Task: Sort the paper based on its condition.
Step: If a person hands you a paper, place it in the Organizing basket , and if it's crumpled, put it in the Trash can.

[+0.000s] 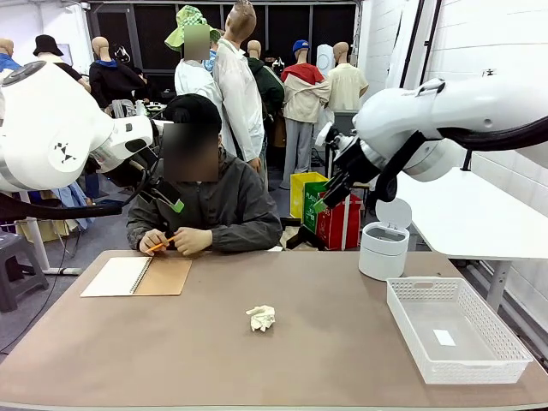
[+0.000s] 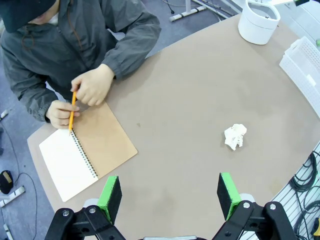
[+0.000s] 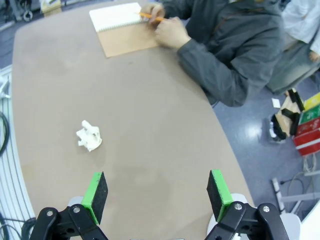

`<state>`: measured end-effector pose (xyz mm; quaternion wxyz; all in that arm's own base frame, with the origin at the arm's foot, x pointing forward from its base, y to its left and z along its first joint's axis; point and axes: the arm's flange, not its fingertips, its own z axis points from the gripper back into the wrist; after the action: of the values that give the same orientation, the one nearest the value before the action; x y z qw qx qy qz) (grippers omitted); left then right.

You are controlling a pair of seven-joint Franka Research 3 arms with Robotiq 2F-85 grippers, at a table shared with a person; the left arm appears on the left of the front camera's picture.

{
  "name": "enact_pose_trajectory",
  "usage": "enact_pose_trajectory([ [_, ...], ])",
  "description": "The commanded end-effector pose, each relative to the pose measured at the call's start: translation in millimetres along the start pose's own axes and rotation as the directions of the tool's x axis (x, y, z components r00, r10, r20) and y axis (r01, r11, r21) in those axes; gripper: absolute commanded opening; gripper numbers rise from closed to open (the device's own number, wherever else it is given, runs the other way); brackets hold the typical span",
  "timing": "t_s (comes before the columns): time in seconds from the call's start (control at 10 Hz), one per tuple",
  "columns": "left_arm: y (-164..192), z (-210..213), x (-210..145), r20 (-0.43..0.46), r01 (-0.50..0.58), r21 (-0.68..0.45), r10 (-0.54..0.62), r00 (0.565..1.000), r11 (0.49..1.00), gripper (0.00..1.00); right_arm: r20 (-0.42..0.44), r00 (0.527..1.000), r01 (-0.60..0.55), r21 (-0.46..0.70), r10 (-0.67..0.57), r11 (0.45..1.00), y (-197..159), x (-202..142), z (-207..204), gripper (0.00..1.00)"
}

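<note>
crumpled paper (image 1: 261, 318) is lying on the surface (image 1: 325, 364), well left of the basket (image 1: 405, 332). left gripper (image 2: 170, 192) & right gripper (image 3: 157, 195) are hovering above w/ fingers wide open, gripping nothing.

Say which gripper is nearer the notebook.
Left. The left gripper hangs high near the notebook; the right gripper hangs far across, by the white bin.

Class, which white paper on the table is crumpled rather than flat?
The paper wad lying alone mid-table: it is balled up and wrinkled. The other white sheet, the notebook's open page in front of the person, lies flat.
</note>
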<state>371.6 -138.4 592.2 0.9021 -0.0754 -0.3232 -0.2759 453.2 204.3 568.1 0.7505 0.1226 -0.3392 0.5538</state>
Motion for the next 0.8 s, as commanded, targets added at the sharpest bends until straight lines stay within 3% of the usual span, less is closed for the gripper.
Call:
enact_pose_trajectory([
  [0.0,1,1,1,0.003,-0.002,0.000,0.002,1.000,1.000,1.00,-0.078,0.996,-0.037,0.047,0.041,0.998,6,14,-22,1.00],
  [0.5,1,1,1,0.003,-0.002,0.000,0.002,1.000,1.000,1.00,-0.264,0.957,-0.078,0.157,0.118,0.984,35,19,-113,1.00],
  [0.7,1,1,1,0.003,-0.002,0.000,0.002,1.000,1.000,1.00,-0.287,0.951,-0.061,0.182,0.112,0.981,41,15,-130,1.00],
])
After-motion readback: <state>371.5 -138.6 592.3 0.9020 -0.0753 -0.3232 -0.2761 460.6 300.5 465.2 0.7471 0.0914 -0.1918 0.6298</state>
